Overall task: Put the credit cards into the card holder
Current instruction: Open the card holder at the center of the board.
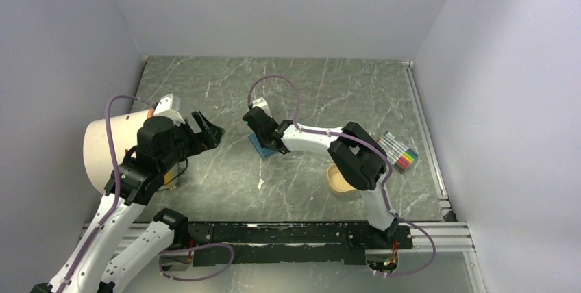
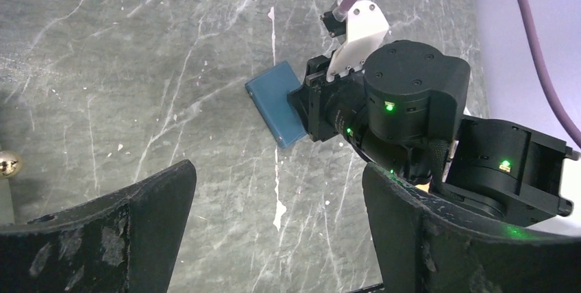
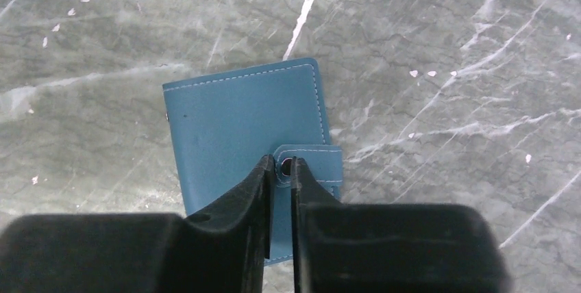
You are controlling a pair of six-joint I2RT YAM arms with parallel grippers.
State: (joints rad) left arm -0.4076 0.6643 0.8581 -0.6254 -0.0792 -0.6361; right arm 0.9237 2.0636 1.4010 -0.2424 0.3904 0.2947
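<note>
Far to the left of the card holder (image 3: pixel 233 122) we see a large pale cylinder (image 1: pixel 106 146) close against the left arm. Nearer the card holder, also on its left and apart from it, the left gripper (image 1: pixel 209 127) hangs over the grey marble table (image 1: pixel 329 94). Its claw is spread wide, with nothing between the fingers. The card holder itself lies closed and flat on the table, its teal cover up and its snap tab (image 3: pixel 318 163) folded across one edge. Directly over it we find the right gripper (image 3: pixel 282 166), with its arm coming in from the card holder's right. Its claw is drawn narrow, the two fingers pinching the snap end of the tab. Right of the card holder and nearer the arm bases, a tan tray (image 1: pixel 336 183) shows partly from under the right arm. Farther right, well apart from the card holder, lies a pack of coloured markers (image 1: pixel 399 153).
</note>
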